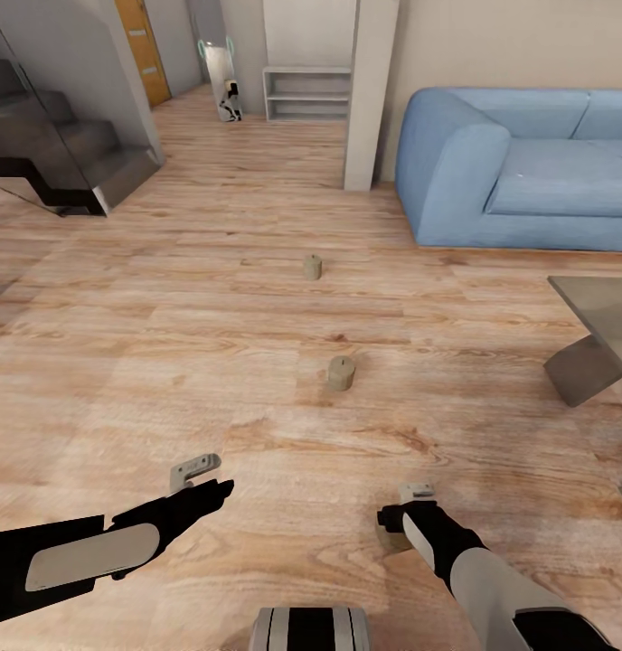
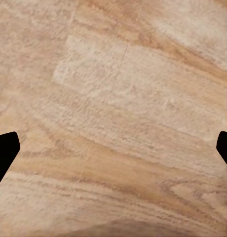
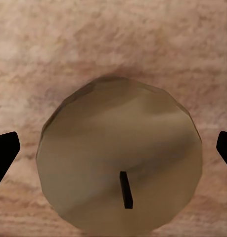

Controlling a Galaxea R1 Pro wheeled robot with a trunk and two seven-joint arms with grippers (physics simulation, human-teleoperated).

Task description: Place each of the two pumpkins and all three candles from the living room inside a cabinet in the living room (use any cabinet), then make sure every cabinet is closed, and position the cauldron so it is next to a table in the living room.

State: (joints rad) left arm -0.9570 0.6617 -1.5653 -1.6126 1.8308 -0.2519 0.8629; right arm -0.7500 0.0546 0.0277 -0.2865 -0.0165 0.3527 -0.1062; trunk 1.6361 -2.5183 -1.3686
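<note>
My right pincer (image 3: 113, 148), tips spread wide, hangs straight above a stubby, round tan candle (image 3: 118, 158) on grainy wood floor (image 3: 113, 34).

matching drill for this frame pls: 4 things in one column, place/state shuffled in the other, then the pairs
Things:
1. sofa
2. nearest candle
3. left gripper
4. table

Place or state:
A. open over bare wood floor
B. directly under the right gripper, between its open fingertips in the right wrist view
C. blue, by the far wall
D. grey glossy top, at the head view's right edge

Pairs: 1-C, 2-B, 3-A, 4-D
</note>
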